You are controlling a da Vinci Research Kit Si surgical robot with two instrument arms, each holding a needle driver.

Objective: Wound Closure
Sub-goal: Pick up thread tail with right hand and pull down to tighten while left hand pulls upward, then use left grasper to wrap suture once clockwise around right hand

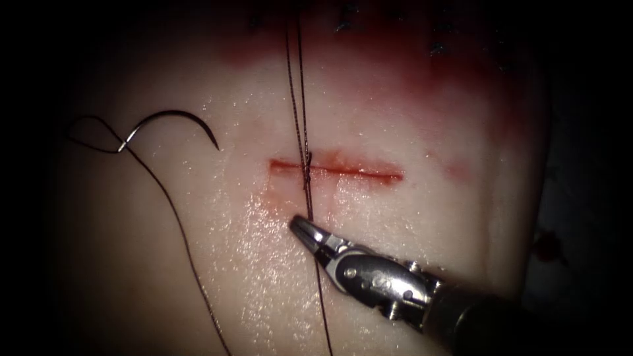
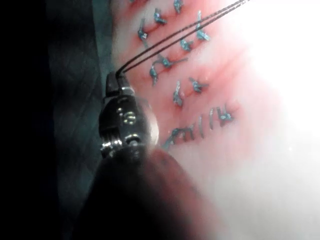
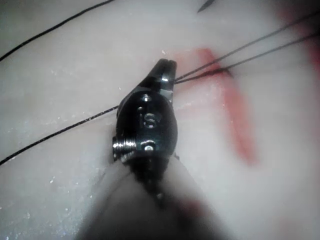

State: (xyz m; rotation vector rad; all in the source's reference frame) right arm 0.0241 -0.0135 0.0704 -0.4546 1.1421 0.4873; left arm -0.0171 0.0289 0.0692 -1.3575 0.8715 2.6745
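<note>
The cut [image 1: 356, 173] runs level across the pale tissue [image 1: 409, 224]. A knot of thread [image 1: 307, 168] sits on its left part. Two strands [image 1: 297, 86] rise from it toward the far edge, where my left tool [image 2: 116, 79] is shut on them. My right tool [image 1: 298, 225] lies just on the near side of the cut, jaws shut on the thread [image 3: 200, 75] right below the knot. The curved needle [image 1: 175, 117] lies free on the tissue to the left of the cut, held by neither tool and not in the tissue.
Thread from the needle's tail [image 1: 171, 211] loops left, then trails toward the near edge; another strand [image 1: 324, 310] runs beside my right tool's shaft. Red fluid [image 1: 409, 59] stains the far tissue, where older stitches [image 2: 185, 45] sit. The tissue's edge [image 1: 537, 198] drops off at the right.
</note>
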